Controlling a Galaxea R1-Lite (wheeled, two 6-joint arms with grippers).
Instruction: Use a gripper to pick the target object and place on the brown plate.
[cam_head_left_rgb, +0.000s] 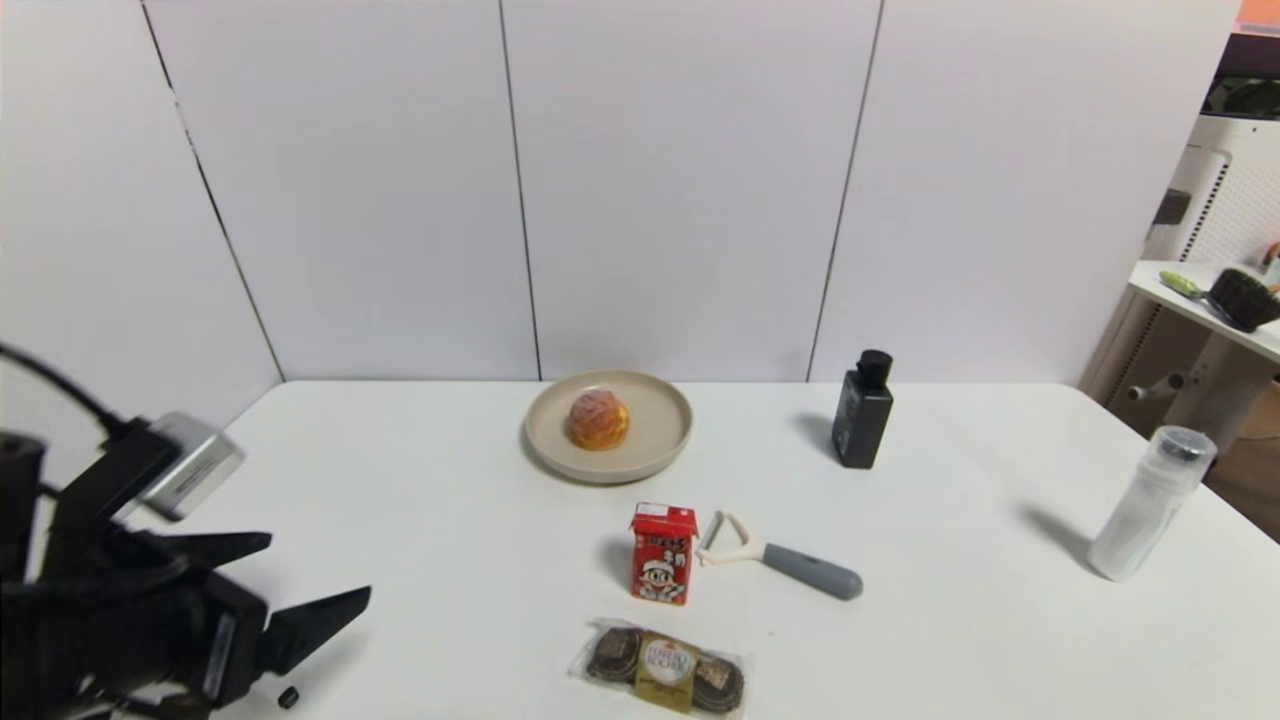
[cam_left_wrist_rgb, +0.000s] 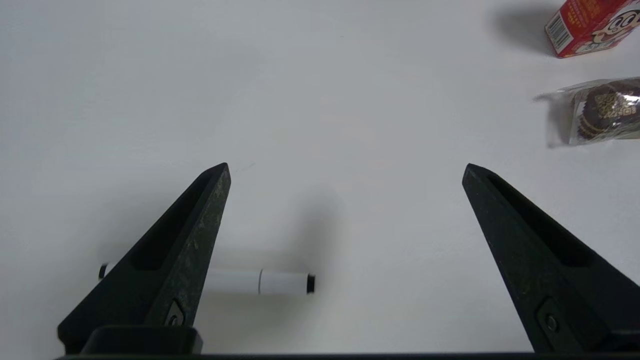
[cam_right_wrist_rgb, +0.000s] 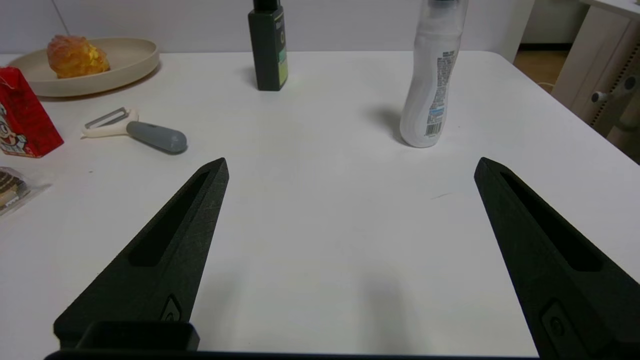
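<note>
The golden-orange bun lies on the beige-tan plate at the back middle of the table; both also show in the right wrist view, the bun on the plate. My left gripper is open and empty at the table's front left, far from the plate; in its wrist view the gripper is over a white marker on the table. My right gripper is open and empty over bare table at the right front; it does not show in the head view.
A red drink carton, a grey-handled peeler and wrapped chocolates lie in front of the plate. A black bottle and a white bottle stand at the right. A white marker lies under my left gripper.
</note>
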